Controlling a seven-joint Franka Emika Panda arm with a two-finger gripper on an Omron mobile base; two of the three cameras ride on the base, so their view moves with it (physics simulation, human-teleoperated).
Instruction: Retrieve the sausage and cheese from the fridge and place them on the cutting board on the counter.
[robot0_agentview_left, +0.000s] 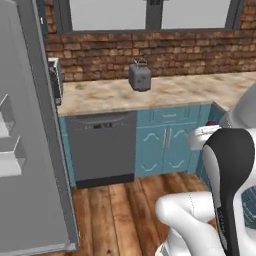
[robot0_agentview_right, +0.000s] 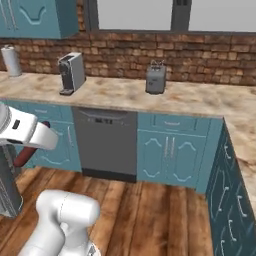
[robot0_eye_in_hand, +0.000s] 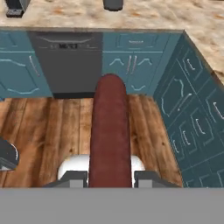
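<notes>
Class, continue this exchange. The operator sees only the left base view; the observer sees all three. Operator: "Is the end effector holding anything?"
Observer: Yes. In the hand view the end effector is shut on the sausage, which sticks out lengthwise.
Operator: What does it point toward?
Observer: The dark dishwasher under the counter, across the wooden floor.
Operator: Anything left of the toaster?
Observer: In the right base view, a coffee machine and a paper towel roll.
</notes>
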